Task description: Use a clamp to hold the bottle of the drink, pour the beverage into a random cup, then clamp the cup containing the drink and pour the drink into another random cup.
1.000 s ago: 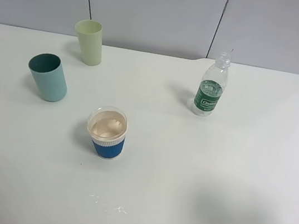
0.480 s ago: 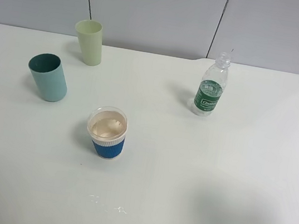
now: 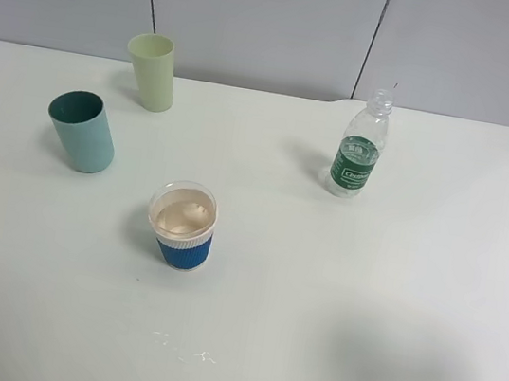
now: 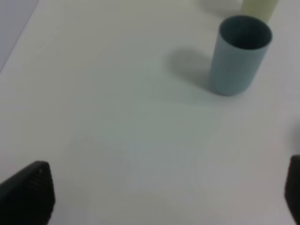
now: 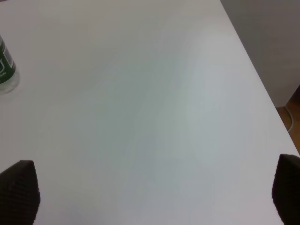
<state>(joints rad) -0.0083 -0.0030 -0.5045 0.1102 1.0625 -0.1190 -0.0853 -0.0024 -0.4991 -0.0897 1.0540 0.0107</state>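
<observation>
A clear bottle (image 3: 360,149) with a green label stands uncapped at the back right; its base shows in the right wrist view (image 5: 6,70). A blue cup with a white rim (image 3: 182,225) stands mid-table and holds pale brownish drink. A teal cup (image 3: 82,130) stands at the left, also in the left wrist view (image 4: 239,55). A pale green cup (image 3: 152,71) stands behind it and shows in the left wrist view (image 4: 259,8). Neither gripper shows in the exterior view. My left gripper (image 4: 159,197) and right gripper (image 5: 152,192) are open and empty above the table.
A few small white drops (image 3: 183,348) lie on the white table near its front. The table's right edge (image 5: 262,93) runs close to my right gripper, with floor beyond it. A grey panelled wall (image 3: 261,19) stands behind the table.
</observation>
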